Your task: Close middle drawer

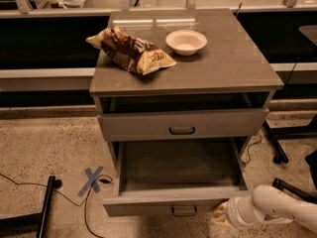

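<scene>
Middle drawer (143, 208) pulled well out at front of cabinet (237, 63), long axis L-R, its front's R end just behind gripper (221, 216), low at R; grip state can't tell, nothing seen held; closing push = straight back into cabinet.

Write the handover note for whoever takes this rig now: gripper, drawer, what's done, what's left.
Gripper: low by the right end of the middle drawer's front; contact cannot be told.
Middle drawer: pulled far out of the cabinet; handle at the centre of its front, untouched.
Done: nothing yet, drawer not closed.
Left: push the front in until it sits flush with the cabinet.
</scene>
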